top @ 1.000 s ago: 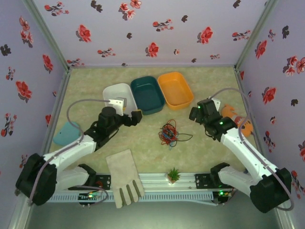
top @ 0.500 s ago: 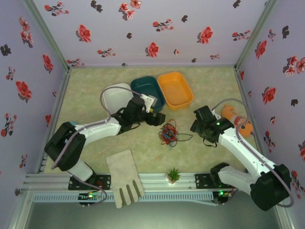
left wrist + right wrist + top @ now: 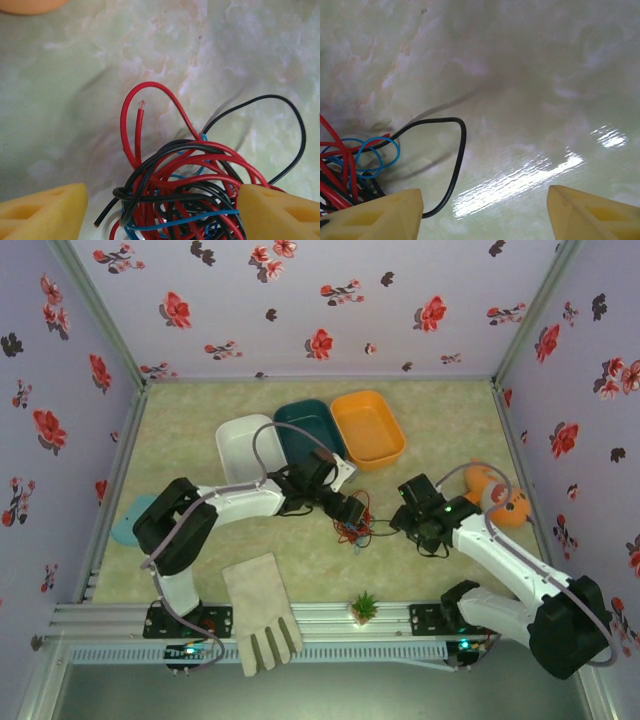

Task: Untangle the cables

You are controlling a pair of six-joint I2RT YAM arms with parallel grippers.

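The left fingers (image 3: 40,210) stand wide apart astride the tangled cables (image 3: 185,195) on the desk (image 3: 545,75), gripping nothing; the right fingers (image 3: 375,215) gape empty, a black loop (image 3: 462,135) beside one.

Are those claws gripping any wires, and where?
Nothing is held. The left gripper straddles the cables, jaws open; the right gripper is open beside them.

So the whole thing sits in a little booth with lavender walls (image 3: 320,300), covered in red and dark flower prints at the back and on both sides. The tabletop (image 3: 190,420) has a pale greenish-beige marble look and is pretty glossy, with a bright streak of glare (image 3: 520,180) up close. A silver metal rail (image 3: 320,614) runs along the near edge.
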